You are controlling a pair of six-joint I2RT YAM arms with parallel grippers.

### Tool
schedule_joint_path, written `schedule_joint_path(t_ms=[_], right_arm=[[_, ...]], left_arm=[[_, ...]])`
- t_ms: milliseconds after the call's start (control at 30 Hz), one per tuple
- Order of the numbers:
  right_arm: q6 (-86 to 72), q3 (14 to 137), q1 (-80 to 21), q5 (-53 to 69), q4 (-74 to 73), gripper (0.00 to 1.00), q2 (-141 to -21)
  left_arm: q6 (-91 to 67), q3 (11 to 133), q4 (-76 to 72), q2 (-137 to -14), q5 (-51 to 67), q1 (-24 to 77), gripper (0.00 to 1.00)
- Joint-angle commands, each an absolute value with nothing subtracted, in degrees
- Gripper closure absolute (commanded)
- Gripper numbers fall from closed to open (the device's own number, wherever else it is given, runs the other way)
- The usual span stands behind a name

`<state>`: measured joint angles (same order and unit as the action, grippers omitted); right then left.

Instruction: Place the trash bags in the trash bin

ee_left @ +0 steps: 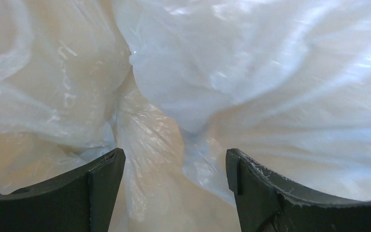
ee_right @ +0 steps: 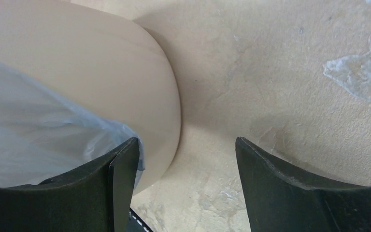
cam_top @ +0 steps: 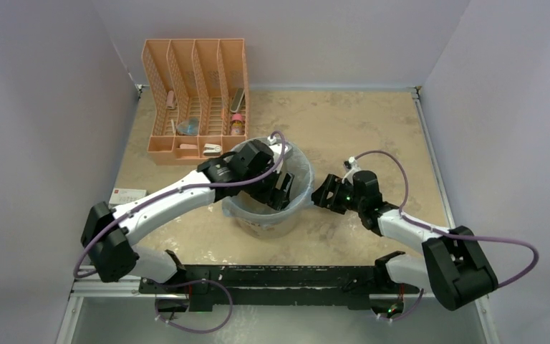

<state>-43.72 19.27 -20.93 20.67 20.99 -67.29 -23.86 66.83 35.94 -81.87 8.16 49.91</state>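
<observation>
The cream trash bin [cam_top: 261,221] stands mid-table, with a light-blue trash bag [cam_top: 303,174] spread inside it and folded over its rim. My left gripper [cam_top: 281,192] reaches down into the bin. In the left wrist view its fingers [ee_left: 101,191] stand wide apart, open, with crinkled film of the trash bag [ee_left: 251,63] right ahead and loose between them. My right gripper [cam_top: 322,195] is open just outside the bin's right wall. The right wrist view shows the bin's smooth side [ee_right: 101,67], bag film [ee_right: 24,135] hanging over it, and bare tabletop between the fingertips [ee_right: 121,179].
An orange mesh file organizer [cam_top: 195,100] with small items stands at the back left, close behind the bin. A white card [cam_top: 127,195] lies at the left edge. Grey walls enclose the table, and a black rail [cam_top: 272,276] runs along the near edge.
</observation>
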Motion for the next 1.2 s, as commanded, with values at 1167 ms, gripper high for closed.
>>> schedule_joint_path(t_ms=[1167], right_arm=[[-40.4, 20.5, -20.8, 23.3, 22.9, 0.23, -67.8]], left_arm=[[-19.5, 62.5, 33.5, -96.1, 18.9, 49.8, 0.37]])
